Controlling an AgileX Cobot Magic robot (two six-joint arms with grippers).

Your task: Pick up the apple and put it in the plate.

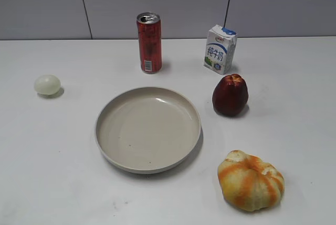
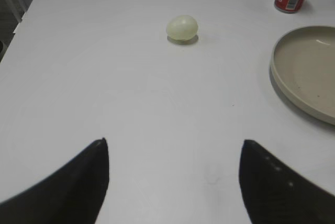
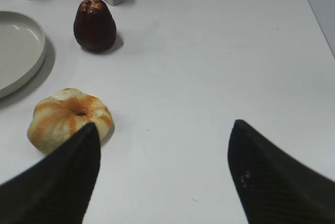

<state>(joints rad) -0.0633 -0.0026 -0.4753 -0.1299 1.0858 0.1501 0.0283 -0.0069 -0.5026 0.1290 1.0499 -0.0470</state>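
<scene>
The dark red apple (image 1: 230, 95) stands upright on the white table, just right of the plate (image 1: 118, 154); it also shows in the right wrist view (image 3: 95, 25). The beige plate is empty and lies in the middle of the table; its rim shows in the left wrist view (image 2: 285, 85) and the right wrist view (image 3: 36, 62). My left gripper (image 2: 172, 143) is open and empty above bare table. My right gripper (image 3: 165, 127) is open and empty, well short of the apple. Neither gripper shows in the exterior view.
An orange-and-yellow pumpkin-like thing (image 1: 251, 180) lies at the front right, close to my right gripper's left finger (image 3: 68, 119). A pale green egg-like ball (image 1: 47, 84) sits at the left. A red can (image 1: 149, 42) and a milk carton (image 1: 220, 49) stand at the back.
</scene>
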